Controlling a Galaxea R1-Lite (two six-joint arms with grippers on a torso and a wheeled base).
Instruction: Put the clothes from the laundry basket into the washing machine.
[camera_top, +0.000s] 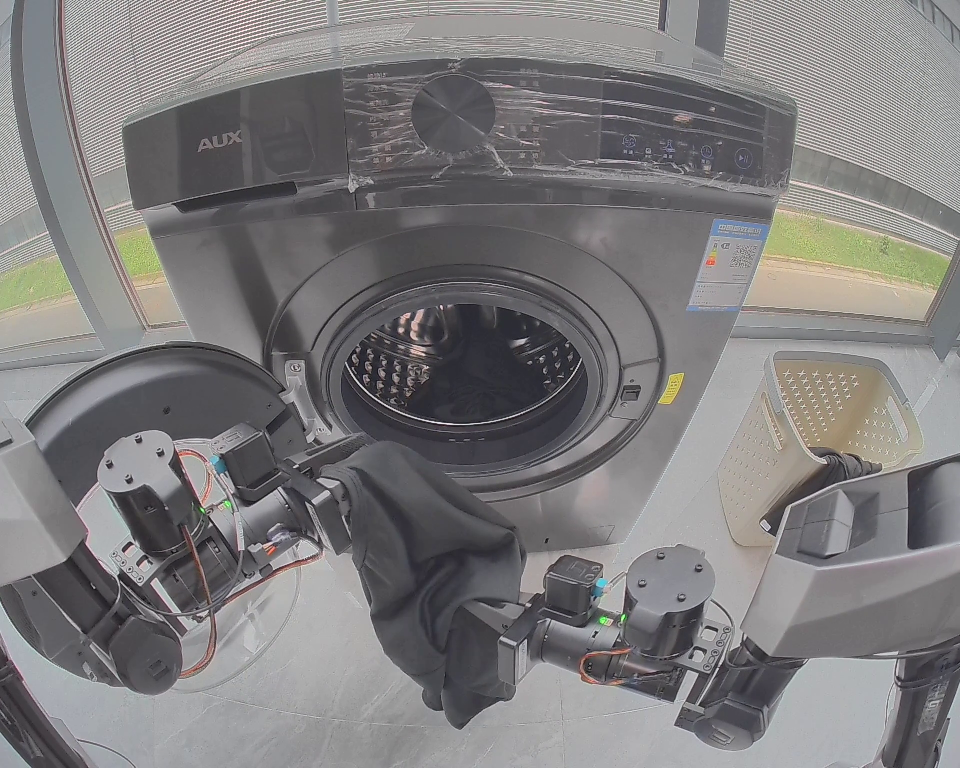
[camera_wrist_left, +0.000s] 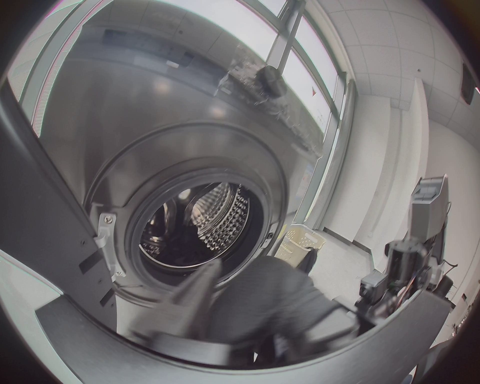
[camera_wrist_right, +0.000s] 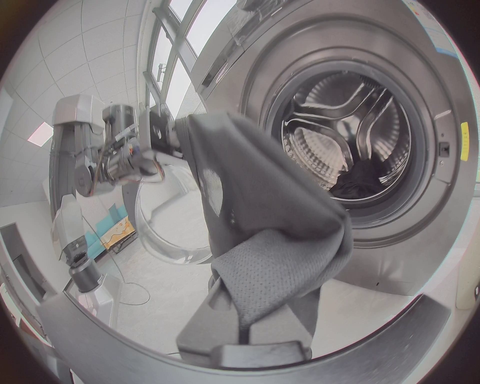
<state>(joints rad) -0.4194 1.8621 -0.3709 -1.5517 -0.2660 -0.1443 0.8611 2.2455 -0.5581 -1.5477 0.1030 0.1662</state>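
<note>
- The left tool (camera_top: 340, 478) is opening and the right tool (camera_top: 487, 618) is pinching one dark garment (camera_top: 425, 560). It is hanging between them, just in front of the washing machine (camera_top: 250, 260) and below its open drum (camera_top: 390, 375).
- Dark clothing (camera_wrist_right: 360, 182) is already lying inside the drum, so part of the load seems done.
- Another dark piece (camera_top: 840, 466) is draping over the rim of the laundry basket (camera_top: 750, 470), so more is waiting.

Dark garment (camera_top: 430, 560) covers the tips of my left gripper (camera_top: 345, 478) and right gripper (camera_top: 485, 620). In my left wrist view, the near fingers (camera_wrist_left: 195, 295) are blurred. My right arm (camera_top: 860, 560) hides one corner of the basket (camera_top: 800, 410); I cannot identify the dark item (camera_top: 845, 465) inside.
</note>
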